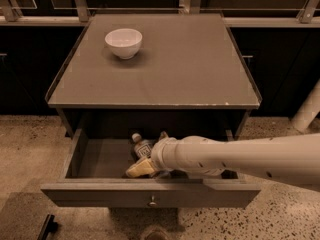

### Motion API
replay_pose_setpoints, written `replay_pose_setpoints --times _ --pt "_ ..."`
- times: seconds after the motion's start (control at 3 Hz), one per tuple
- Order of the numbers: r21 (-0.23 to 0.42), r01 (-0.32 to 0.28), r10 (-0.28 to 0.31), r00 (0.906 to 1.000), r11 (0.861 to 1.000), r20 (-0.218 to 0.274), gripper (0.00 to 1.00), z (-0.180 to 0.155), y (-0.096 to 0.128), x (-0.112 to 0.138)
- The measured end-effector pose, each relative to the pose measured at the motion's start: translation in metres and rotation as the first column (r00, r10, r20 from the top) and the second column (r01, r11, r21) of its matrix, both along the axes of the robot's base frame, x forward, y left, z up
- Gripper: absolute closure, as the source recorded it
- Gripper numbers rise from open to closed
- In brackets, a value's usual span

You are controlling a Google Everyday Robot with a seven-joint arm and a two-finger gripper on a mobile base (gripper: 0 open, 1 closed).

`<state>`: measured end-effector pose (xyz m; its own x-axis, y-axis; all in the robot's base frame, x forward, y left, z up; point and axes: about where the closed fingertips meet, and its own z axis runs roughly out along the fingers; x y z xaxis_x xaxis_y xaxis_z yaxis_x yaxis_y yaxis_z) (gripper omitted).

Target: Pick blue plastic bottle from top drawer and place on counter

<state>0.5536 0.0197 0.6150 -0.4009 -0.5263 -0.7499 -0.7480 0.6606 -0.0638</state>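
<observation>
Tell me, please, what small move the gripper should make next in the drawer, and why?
Probably ease the gripper onto the blue plastic bottle and get a firm hold before any lift. The gripper sits low inside the open top drawer, right beside the bottle, which lies on the drawer floor and is not yet on the counter.

We can read no text; the blue plastic bottle's (141, 146) label defeats us. The gripper (140, 168) sits at its three o'clock, inside the top drawer (150, 194).
</observation>
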Motion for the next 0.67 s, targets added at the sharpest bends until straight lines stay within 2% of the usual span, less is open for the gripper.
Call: replay_pose_setpoints --times 0.33,0.67 --pt "-0.005 -0.002 0.002 1.0000 1.000 -0.001 0.19 -0.0008 0.0003 -0.0001" --pt "-0.005 -0.002 0.002 1.0000 1.000 -0.001 0.42 -0.0008 0.0004 -0.0001"
